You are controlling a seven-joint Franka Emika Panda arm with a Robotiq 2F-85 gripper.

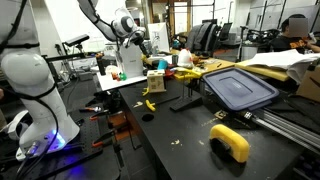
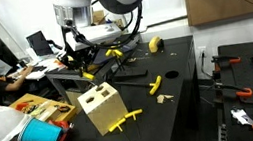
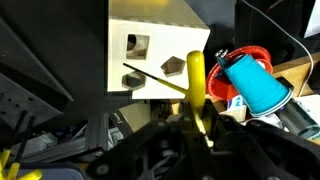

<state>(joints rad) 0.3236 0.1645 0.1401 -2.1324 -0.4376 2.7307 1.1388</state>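
Gripper [image 3: 198,122]: jaws clamped on a yellow T-handle hex key, its long, smooth, round-ended handle pointing to 12 o'clock in the wrist view. Wooden box [image 3: 150,45]: pale, flat-faced, cut with shaped holes; lies at 11 o'clock of the hex key, beneath it and apart. Blue cup [image 3: 255,88]: glossy plastic, on its side at 3 o'clock. Arm [image 2: 78,17]: white, reaching down over the black table [image 2: 185,92], wrist pointing downward above the box.
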